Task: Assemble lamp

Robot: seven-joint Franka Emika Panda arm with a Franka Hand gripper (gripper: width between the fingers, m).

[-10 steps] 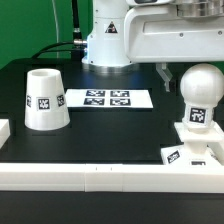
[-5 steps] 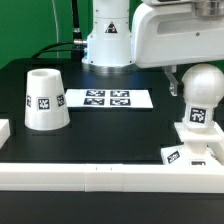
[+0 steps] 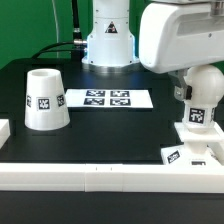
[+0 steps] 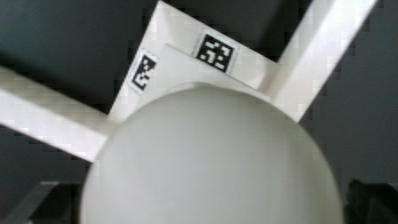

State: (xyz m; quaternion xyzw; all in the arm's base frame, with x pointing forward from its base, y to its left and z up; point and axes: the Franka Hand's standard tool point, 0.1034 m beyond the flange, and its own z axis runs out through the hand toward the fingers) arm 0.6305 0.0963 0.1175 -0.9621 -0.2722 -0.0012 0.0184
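- Gripper (image 3: 183,92) hangs beside bulb (image 3: 205,95) at ext. view's right, arm body above.
- Shade (image 3: 44,100) and marker board (image 3: 108,98) sit close together; rail (image 3: 100,177) in front.
- Bulb upright on base (image 3: 190,150).
- Jaw opening: wide; one dark finger near bulb.

The arm's white housing (image 3: 180,35) is covering most of the gripper (image 3: 203,85) and the top of the bulb (image 3: 205,100) beneath it, the rail (image 3: 100,172) is hiding the lower base (image 3: 195,148) under the gripper, and the blurred bulb is filling the wrist view, with the jaws wide open.
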